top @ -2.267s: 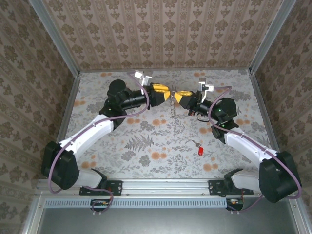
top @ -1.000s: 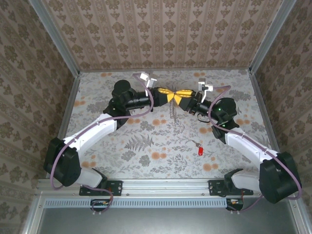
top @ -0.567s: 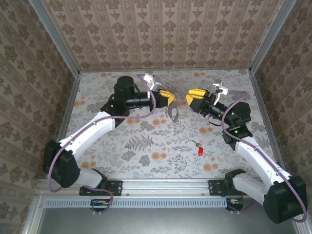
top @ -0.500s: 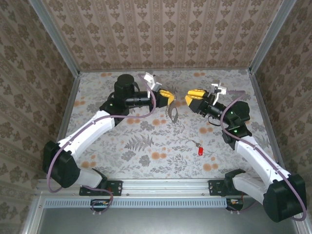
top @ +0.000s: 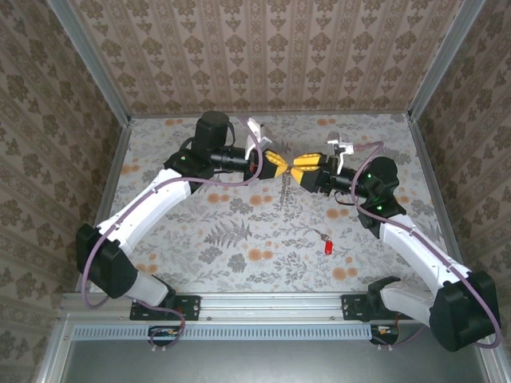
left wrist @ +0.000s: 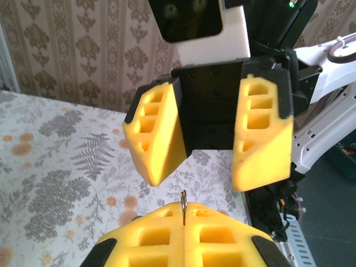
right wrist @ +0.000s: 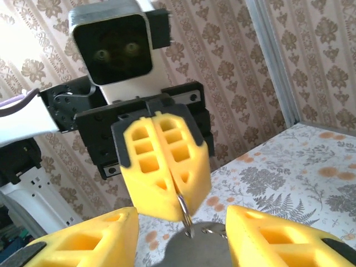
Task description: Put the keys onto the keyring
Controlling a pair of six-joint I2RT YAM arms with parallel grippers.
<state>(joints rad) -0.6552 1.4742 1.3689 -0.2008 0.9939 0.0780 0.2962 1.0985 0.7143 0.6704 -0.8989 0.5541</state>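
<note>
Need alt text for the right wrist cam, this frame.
The left end effector faces the camera, yellow fingers shut on the keyring, a blurred grey shape hanging below. The right end effector is open, one yellow finger either side of it; floral table and patterned wallpaper behind.

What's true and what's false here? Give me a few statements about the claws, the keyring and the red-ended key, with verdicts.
1. The left claw is shut on the keyring. True.
2. The right claw is clamped shut. False: its jaws stand open, facing the left claw.
3. The key lies on the table. True.
4. The key hangs on the keyring. False: it lies apart from it, nearer the arm bases.
</note>
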